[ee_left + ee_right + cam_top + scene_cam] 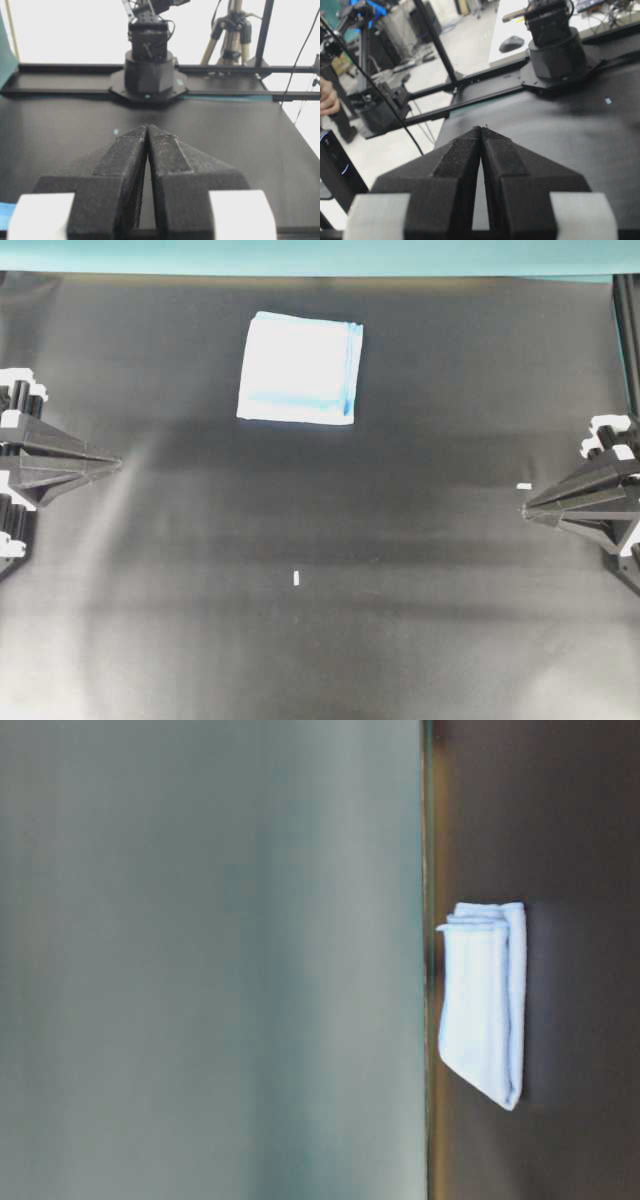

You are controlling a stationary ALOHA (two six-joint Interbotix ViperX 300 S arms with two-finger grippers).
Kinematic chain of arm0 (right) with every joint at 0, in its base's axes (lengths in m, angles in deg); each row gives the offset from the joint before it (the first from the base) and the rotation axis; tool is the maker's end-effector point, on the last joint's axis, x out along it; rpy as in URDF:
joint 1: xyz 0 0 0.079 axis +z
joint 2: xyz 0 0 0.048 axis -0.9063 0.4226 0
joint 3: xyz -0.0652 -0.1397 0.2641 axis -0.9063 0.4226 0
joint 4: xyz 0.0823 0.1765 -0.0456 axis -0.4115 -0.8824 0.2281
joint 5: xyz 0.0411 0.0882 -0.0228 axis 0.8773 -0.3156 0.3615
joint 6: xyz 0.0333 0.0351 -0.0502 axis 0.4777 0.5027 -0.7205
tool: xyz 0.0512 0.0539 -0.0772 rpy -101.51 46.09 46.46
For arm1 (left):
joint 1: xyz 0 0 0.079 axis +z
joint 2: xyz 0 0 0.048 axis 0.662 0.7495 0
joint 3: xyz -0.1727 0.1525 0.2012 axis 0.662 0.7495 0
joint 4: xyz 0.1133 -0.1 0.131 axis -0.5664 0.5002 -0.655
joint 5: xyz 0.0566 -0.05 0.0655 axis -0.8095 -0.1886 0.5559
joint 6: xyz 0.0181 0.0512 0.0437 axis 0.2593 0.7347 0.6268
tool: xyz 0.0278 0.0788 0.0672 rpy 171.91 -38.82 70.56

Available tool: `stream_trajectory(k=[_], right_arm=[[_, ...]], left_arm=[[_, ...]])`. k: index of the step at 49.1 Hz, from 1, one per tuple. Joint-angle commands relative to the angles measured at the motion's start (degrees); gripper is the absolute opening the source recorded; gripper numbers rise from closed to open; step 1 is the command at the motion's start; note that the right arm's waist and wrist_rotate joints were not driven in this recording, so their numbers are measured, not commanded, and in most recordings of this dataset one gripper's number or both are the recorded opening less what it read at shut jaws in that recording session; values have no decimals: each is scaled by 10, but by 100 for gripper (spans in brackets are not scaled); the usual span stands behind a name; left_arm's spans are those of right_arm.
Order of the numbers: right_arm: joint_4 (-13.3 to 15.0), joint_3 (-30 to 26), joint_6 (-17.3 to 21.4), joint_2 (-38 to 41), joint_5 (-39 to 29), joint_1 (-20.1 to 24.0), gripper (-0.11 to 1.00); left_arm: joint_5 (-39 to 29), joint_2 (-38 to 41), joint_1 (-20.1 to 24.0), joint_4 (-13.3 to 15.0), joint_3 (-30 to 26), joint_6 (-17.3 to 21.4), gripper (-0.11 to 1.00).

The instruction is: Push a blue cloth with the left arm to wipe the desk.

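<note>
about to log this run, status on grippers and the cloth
Left gripper shut, empty, parked at desk edge. Right gripper shut, empty. Blue cloth folded, untouched, near teal strip. Two white scraps on desk, path otherwise open.

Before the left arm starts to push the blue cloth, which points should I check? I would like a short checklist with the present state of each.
1. The blue cloth lies flat and folded on the desk: ok.
2. Left end effector shut, tips together, holding nothing: ok.
3. Left end effector in contact with the cloth: not ok; it sits at the left edge, apart from the cloth.
4. Bare desk between the left end effector and the cloth: ok.
5. Right end effector away from the cloth, at the right edge: ok.
6. White scraps on the desk, none on the cloth: ok.
</note>
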Motion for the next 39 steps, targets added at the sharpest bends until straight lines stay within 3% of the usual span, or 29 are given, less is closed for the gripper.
stream_trajectory(k=[1, 11, 20, 39], right_arm=[[-1, -9, 0, 7, 3, 0, 3], [-1, -8, -1, 7, -27, 1, 0], [-1, -8, -1, 5, -35, 1, 0], [-1, -8, -1, 3, -55, 1, 0]], left_arm=[[4, 28, 2, -22, -22, -10, 6], [6, 123, 27, -22, -74, -29, 0], [3, 228, 86, -22, -119, -54, 0], [-34, 449, 192, -22, -236, -28, 1]])
